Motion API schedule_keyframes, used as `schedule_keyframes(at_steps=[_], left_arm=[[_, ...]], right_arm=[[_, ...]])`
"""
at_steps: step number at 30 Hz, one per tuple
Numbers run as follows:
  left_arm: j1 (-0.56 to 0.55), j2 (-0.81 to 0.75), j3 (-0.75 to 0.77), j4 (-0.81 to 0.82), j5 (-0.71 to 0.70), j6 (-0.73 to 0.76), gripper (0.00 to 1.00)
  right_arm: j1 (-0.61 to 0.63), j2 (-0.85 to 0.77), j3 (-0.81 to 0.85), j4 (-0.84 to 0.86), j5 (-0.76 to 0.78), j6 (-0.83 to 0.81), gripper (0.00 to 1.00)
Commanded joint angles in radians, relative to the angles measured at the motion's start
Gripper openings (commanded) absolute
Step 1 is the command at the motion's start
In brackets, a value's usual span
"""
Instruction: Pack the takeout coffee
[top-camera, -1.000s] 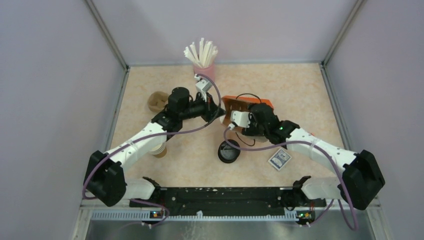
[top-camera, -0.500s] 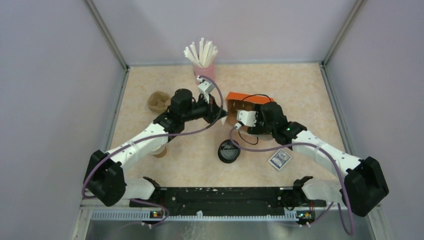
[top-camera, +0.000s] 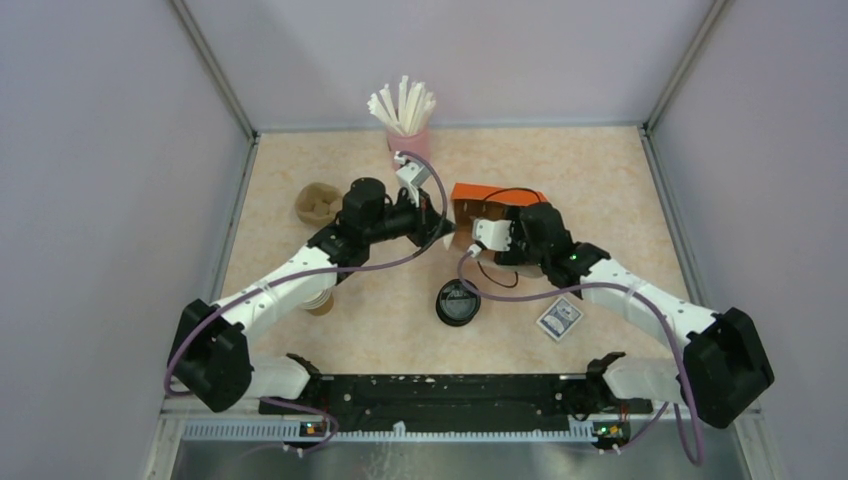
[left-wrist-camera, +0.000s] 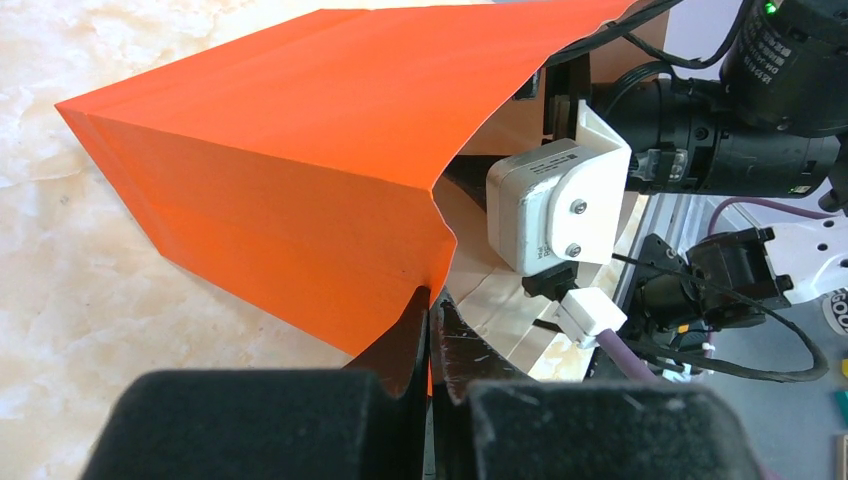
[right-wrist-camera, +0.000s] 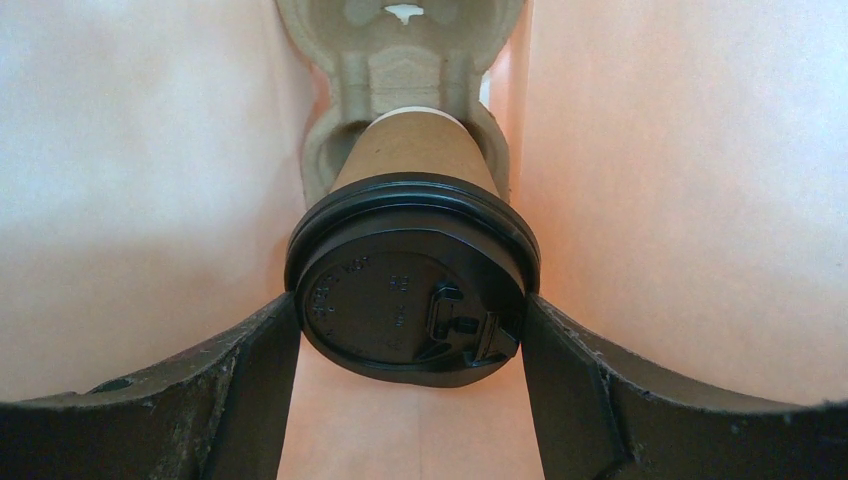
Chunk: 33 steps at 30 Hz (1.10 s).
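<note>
Right fingers (right-wrist-camera: 235, 390) grip the takeout coffee (right-wrist-camera: 412, 290) at its lid rim, inside the orange bag (left-wrist-camera: 280, 180). Left fingers (left-wrist-camera: 400, 350) pinch the bag edge. Paper wall probably crushes; rim is stiffer.

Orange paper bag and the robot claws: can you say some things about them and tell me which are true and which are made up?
1. The left claw pinches the edge of the orange paper bag. True.
2. The small brown paper cup with a black sip lid stands out on the table. False: it is inside the bag, held at its lid by the right claw.
3. White paper straws stand in a pink cup. True.
4. The loose flat black plastic lid lies on top of the straws. False: it lies on the table, nearer the arm bases than the bag.
</note>
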Motion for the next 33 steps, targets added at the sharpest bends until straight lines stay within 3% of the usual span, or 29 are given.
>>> schedule_keyframes(at_steps=[1, 33], left_arm=[[-0.008, 0.002, 0.033, 0.056, 0.009, 0.004, 0.0], [-0.013, 0.011, 0.035, 0.064, 0.014, -0.006, 0.0]], right_arm=[[-0.01, -0.045, 0.027, -0.053, 0.04, -0.017, 0.68], [0.016, -0.048, 0.013, -0.152, 0.134, -0.06, 0.67]])
